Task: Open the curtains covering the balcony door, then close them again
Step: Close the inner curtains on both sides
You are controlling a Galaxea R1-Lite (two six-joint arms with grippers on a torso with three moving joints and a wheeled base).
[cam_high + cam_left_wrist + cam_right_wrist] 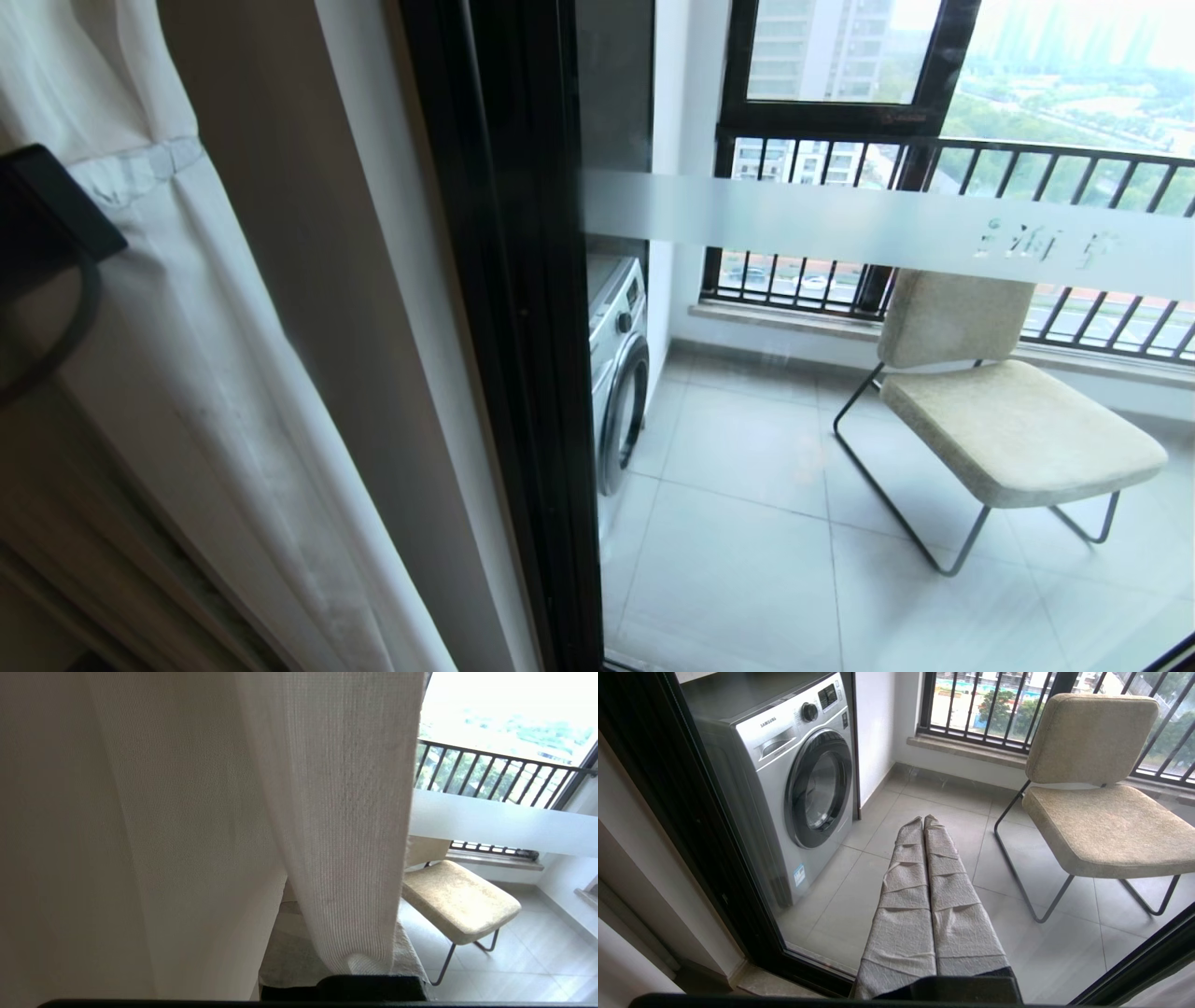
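The curtains (196, 336) hang bunched at the left of the balcony door (840, 229), whose glass with its frosted stripe stands uncovered beside the black frame (504, 327). My left arm (42, 219) reaches in against the curtains at the far left. In the left wrist view a woven pale fold of curtain (336, 812) lies over my left gripper (345, 984). It hides most of the taped fingers (287, 952), which lie together. My right gripper (923, 820) is shut and empty, pointing low at the glass.
Behind the glass stand a silver washing machine (618, 373) on the left and a beige chair on a thin metal frame (1008, 420) on grey tiles. A black railing and window (934, 159) close the balcony's far side.
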